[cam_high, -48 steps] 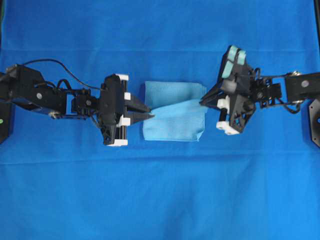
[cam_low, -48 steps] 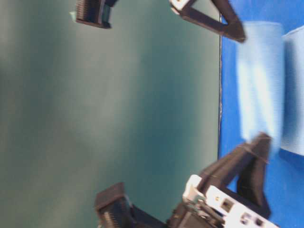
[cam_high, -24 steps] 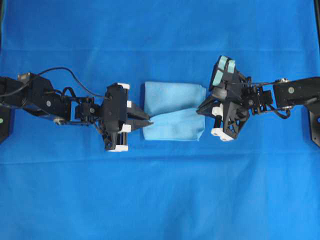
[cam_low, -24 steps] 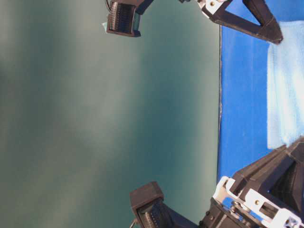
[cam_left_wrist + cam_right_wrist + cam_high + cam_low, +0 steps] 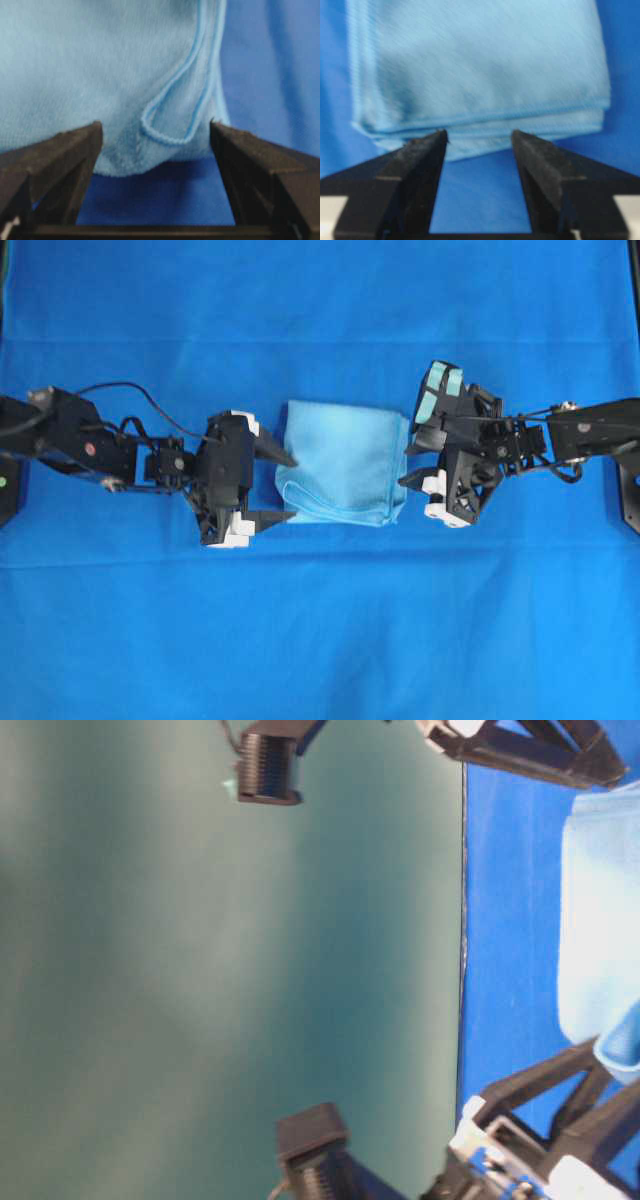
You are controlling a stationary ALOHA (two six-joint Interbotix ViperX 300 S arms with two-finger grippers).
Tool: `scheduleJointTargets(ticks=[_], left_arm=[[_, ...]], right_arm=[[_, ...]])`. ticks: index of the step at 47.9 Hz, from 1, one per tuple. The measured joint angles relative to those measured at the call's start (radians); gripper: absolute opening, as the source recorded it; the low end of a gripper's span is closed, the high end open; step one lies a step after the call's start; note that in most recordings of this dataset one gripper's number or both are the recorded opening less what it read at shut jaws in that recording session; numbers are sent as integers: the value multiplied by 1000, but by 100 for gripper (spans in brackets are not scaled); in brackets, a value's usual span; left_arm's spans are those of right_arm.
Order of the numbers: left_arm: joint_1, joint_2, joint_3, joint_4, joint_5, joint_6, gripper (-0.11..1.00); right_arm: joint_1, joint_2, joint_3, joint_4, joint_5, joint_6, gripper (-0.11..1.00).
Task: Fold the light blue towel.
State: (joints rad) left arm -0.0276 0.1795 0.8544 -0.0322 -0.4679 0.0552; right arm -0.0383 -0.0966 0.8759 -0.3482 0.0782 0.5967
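The light blue towel (image 5: 342, 464) lies folded into a small layered rectangle at the middle of the table, with stacked hems along its near edge. My left gripper (image 5: 288, 487) is open at the towel's left edge. In the left wrist view a loose hemmed corner of the towel (image 5: 170, 120) lies between the spread fingers (image 5: 70, 152), touching neither. My right gripper (image 5: 405, 466) is open at the towel's right edge. Its fingers (image 5: 426, 160) straddle the layered edge of the towel (image 5: 480, 65) without holding it.
A royal-blue cloth (image 5: 320, 640) covers the whole table. Both black arms reach in from the left and right sides, with their bases at the table's ends. A dark green wall (image 5: 200, 960) fills most of the table-level view.
Both grippers were shut on the towel's lifted edge and have opened and let it go. The raised fold has dropped flat onto the towel.
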Motion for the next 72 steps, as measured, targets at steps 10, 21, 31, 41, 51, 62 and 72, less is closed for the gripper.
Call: scheduleJointTargets(ticks=[10,21,31,41,51,62,72], left_arm=[[-2,-178,3,0,127,2,78],[-15,-411,23,0,258,17,78],[-18,-609,97,0,268,18,77],[-18,-831,204,0,275,18,76],[-18,-1057,301,0,318,18,76],[-18,-1229,408,0,376,5,75],[-18,-1331,474,0,436,2,75]], right_arm=[[11,-120,-12,-18,83,-2,58],[11,-304,-11,-67,161,-2,58],[11,-500,26,-120,221,-2,58],[11,-716,74,-146,275,-2,58],[11,-890,155,-167,302,-2,58],[11,-1023,276,-169,291,8,58],[3,-1081,380,-169,219,11,58]])
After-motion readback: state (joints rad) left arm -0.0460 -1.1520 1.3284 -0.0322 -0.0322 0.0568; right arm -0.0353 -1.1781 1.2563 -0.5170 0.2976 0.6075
